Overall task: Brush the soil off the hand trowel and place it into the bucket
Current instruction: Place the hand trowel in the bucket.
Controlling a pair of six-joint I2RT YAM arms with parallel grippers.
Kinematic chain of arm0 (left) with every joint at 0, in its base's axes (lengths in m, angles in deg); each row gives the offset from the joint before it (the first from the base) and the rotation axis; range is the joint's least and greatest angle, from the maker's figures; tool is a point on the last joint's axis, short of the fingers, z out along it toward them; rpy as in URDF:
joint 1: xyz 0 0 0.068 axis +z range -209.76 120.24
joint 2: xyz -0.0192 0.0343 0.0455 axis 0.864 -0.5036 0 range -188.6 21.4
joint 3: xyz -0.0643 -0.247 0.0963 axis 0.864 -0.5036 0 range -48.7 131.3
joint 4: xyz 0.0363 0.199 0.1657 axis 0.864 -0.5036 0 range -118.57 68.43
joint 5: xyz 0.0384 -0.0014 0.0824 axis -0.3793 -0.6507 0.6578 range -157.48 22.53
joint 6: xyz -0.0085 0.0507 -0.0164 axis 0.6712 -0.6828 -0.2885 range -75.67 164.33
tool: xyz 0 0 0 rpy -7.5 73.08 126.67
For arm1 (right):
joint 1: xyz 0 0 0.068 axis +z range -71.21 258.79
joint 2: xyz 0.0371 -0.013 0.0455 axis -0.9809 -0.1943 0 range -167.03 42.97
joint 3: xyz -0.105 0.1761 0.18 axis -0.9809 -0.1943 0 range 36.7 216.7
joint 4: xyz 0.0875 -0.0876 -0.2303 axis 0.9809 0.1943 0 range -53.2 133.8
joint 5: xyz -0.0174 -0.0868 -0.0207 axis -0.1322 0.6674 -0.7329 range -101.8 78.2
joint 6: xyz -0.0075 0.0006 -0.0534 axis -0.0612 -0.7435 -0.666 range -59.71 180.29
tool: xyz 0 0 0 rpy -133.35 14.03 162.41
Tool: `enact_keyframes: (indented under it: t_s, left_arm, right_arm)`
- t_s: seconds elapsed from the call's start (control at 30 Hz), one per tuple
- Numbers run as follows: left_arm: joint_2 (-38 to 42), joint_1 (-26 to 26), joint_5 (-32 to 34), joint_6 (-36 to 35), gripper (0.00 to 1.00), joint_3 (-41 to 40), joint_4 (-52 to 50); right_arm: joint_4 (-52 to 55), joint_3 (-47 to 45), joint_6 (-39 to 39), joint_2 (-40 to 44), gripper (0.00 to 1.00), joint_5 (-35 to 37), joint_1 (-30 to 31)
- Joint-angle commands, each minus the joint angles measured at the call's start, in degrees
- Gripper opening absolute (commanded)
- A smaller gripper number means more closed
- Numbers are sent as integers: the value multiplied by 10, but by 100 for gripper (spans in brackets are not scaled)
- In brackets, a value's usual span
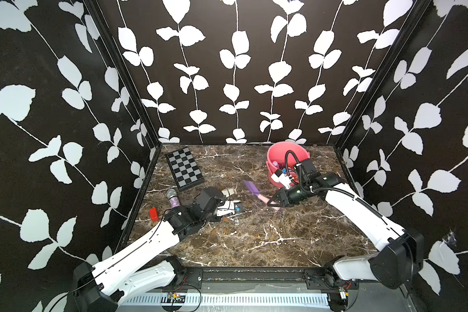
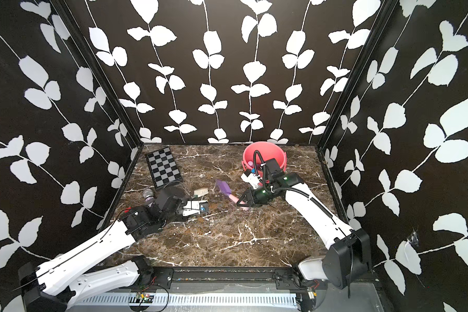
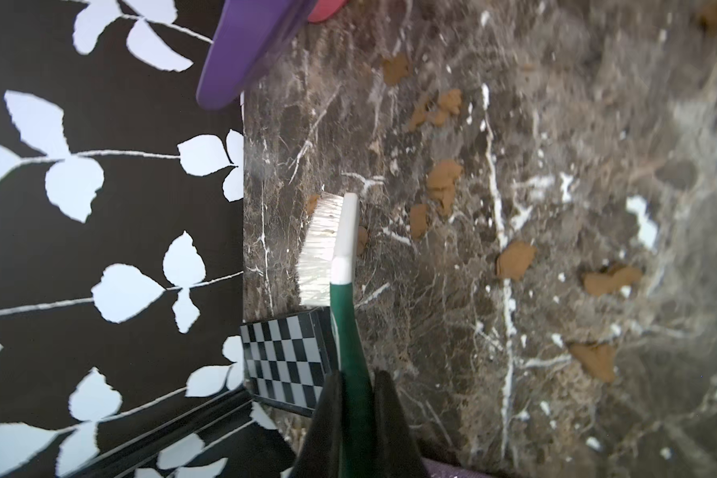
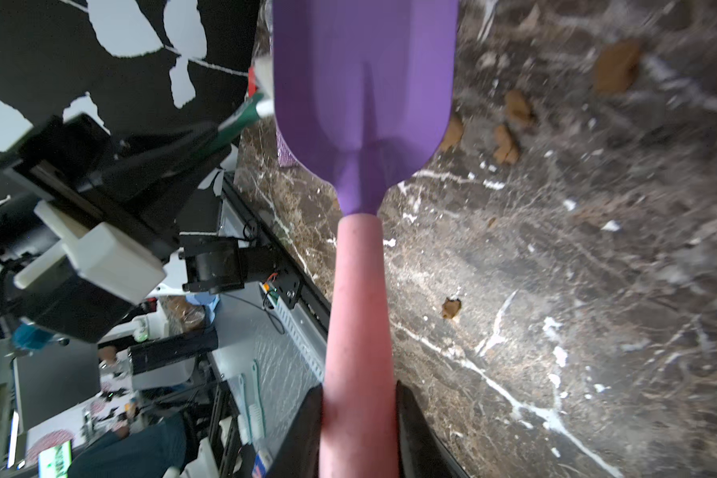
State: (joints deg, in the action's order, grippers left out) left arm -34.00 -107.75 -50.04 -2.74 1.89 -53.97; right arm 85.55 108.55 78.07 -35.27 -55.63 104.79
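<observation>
Trowel (image 1: 254,192): purple blade, pink handle, held over bench (image 1: 254,237), between brush (image 1: 229,191) and bucket (image 1: 271,162).
Right claw (image 4: 359,399): clamped on the pink handle.
Left claw (image 3: 357,387): pinched tight on green brush handle.
Step tip: probably carry trowel to bucket, release it inside.
Right wrist view: blade face looks clean; top views too small.
Left wrist view: soil (image 3: 441,186) clumps on bench, bristles apart from blade.

Light: bright, even | Shadows: faint, soft | Top views: sharp, edges bowed | Wrist views: tabletop (image 4: 621,265) blurred toward frame edges
</observation>
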Motion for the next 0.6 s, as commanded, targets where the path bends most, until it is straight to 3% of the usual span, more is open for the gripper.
enact_keyframes:
  t_s: [0.0,0.23,0.43,0.57]
  left_arm:
    - [10,2,-45,135,0,24,27]
    - [6,3,-96,292,0,38,63]
    - [-9,3,-70,434,0,48,100]
    - [-18,2,-52,483,0,50,105]
  right_arm:
    - [20,67,-22,14,0,67,-9]
    - [112,178,-90,-14,0,258,-33]
    - [141,244,-124,-63,0,409,-56]
    - [151,280,-134,-111,0,461,-74]
